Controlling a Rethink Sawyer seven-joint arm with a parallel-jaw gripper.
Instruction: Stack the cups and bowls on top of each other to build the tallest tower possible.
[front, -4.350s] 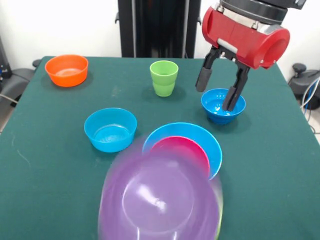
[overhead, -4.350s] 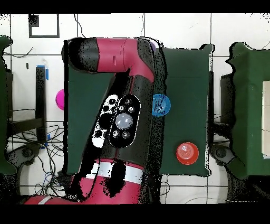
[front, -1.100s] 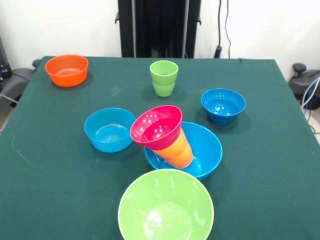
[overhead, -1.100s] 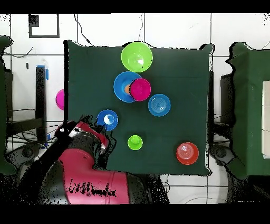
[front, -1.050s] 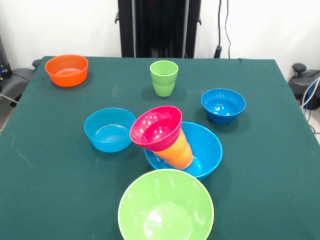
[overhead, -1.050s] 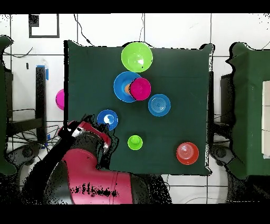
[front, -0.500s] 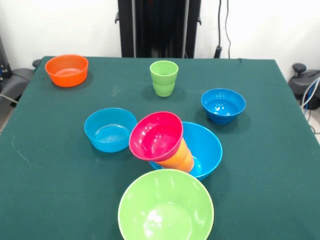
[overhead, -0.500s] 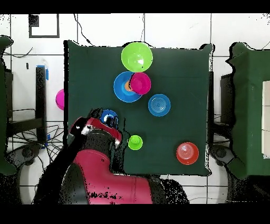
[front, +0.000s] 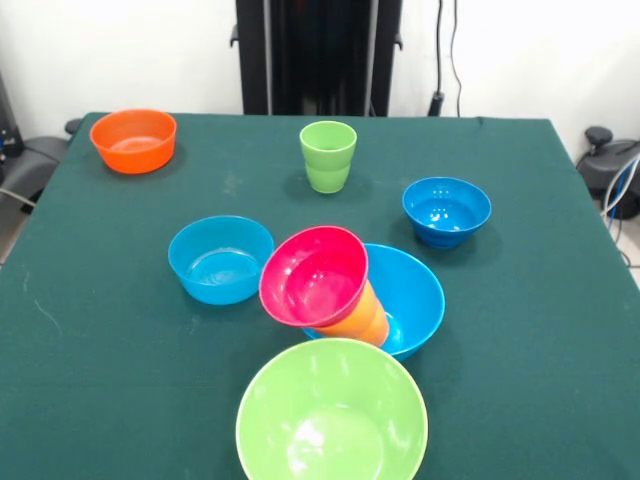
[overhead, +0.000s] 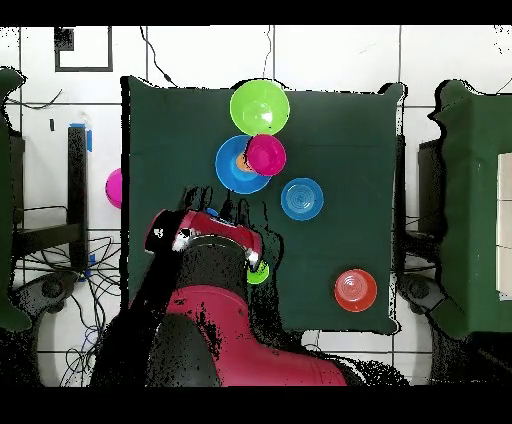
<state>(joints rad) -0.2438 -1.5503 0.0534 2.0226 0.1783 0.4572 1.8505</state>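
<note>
The red and black arm (overhead: 215, 300) fills the robot's side of the overhead view, its end effector showing at the arm's end, spread wide open. The tower stands well apart from the arm, mid-table (front: 560, 330): the large blue bowl (front: 415, 290) holds the orange-yellow cup (front: 362, 318), tipped over, with the pink-red bowl (front: 313, 276) tilted on it. The large lime green bowl (front: 332, 412) sits just beside it at the near edge. Two small blue bowls (front: 220, 259) (front: 446, 211), the orange bowl (front: 133, 140) and the light green cup (front: 328, 156) stand singly.
</note>
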